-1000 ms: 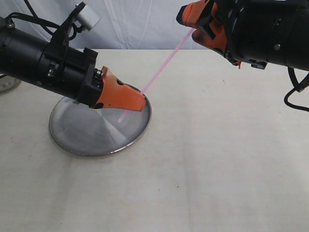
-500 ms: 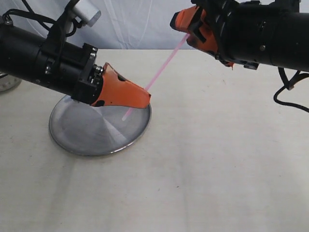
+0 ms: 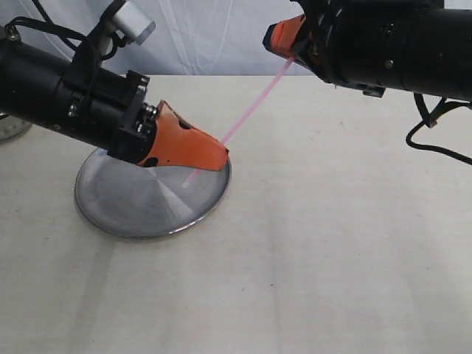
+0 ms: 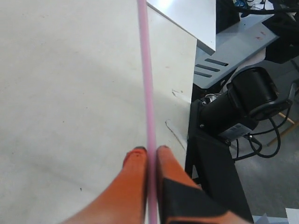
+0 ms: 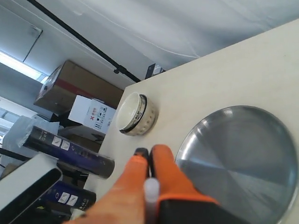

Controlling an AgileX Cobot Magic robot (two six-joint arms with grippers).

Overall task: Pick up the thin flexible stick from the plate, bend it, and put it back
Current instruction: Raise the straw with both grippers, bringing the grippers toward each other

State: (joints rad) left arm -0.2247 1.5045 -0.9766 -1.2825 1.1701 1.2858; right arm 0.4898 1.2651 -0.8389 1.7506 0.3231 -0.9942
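Observation:
The thin pink flexible stick [image 3: 251, 107] stretches straight through the air from my left gripper [image 3: 217, 153] up to my right gripper [image 3: 284, 46]. Both are shut on it, one near each end. In the left wrist view the stick [image 4: 147, 74] runs out between the orange fingers of the left gripper [image 4: 150, 150]. In the right wrist view its pale end [image 5: 151, 191] sits between the fingers of the right gripper [image 5: 150, 152]. The shiny silver plate [image 3: 125, 203] lies under the left gripper, with the stick's lower tip well above it. The plate [image 5: 243, 154] also shows in the right wrist view.
A white ceramic bowl [image 5: 135, 114] stands on the table beyond the plate, and its edge [image 3: 11, 129] shows at the far left. Dark cylinders and boxes [image 5: 70, 151] lie off the table's end. The table edge [image 4: 191, 93] drops to equipment on the floor.
The right gripper has shifted slightly and turned at the stick's upper end. The left gripper has barely moved. The stick stays straight and held at both ends.

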